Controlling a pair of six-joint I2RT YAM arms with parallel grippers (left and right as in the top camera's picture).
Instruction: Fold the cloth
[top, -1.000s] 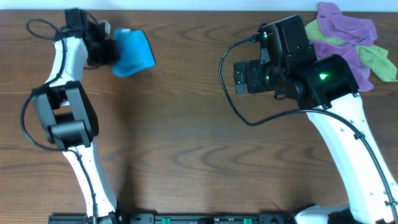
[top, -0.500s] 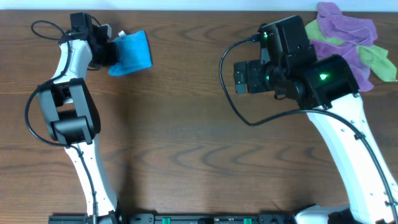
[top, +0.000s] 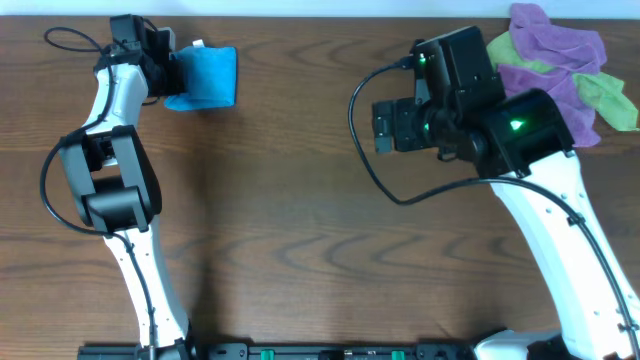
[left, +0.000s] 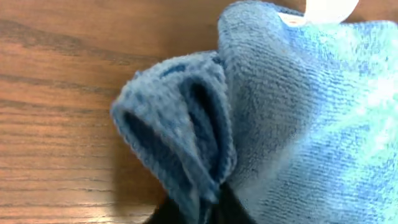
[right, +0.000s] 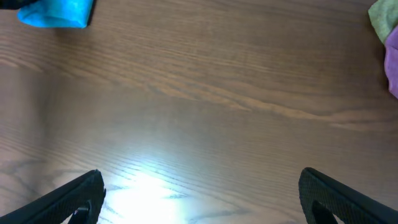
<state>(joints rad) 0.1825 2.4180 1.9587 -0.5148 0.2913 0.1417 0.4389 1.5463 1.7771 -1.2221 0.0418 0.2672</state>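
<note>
cloth (top: 207, 78): one, bunched | left tool (top: 167, 78) pinching it | right tool (top: 381, 123) spread

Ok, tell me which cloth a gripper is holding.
The blue cloth, pinched by the left gripper; the purple cloths and green cloths lie piled at the right, ungripped.

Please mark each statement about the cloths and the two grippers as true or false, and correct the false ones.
1. The bright sky-blue terry cloth lies near the far left corner of the brown wooden table. True.
2. The right gripper holds a purple cloth. False: it is open and empty above bare wood.
3. The left gripper pinches a bunched fold of the blue cloth. True.
4. The pile of purple and lime-green cloths touches the blue cloth. False: it sits at the far right corner, well apart.
</note>
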